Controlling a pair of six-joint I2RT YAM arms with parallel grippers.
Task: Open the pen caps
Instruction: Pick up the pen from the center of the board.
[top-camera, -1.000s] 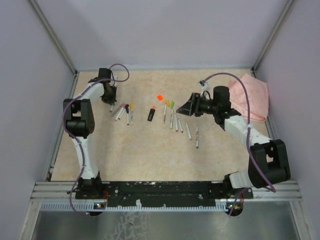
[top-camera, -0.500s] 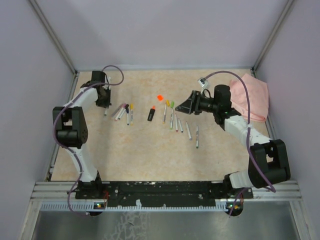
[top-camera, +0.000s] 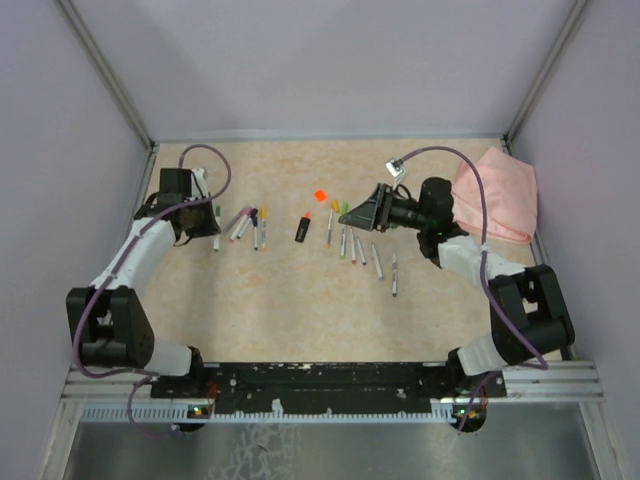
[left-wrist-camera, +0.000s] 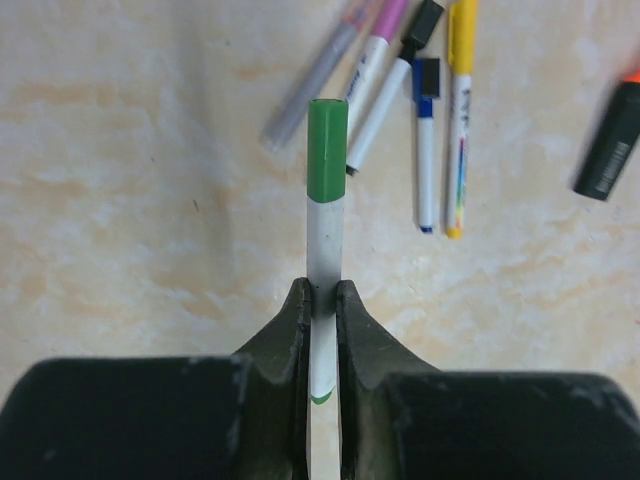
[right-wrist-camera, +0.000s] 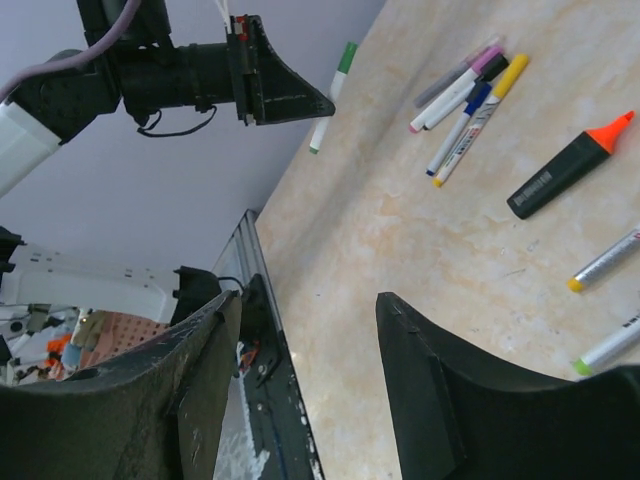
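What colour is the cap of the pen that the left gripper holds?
Green cap; the left wrist view shows it best.

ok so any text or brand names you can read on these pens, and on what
No text here is legible.
On the black highlighter: white print along the body, too blurred to read.
On the yellow-capped pen: dark lettering on the barrel, too small to read.
On the pink-capped pen: faint print, unreadable.
On the green-capped pen in the left gripper: no print shows.
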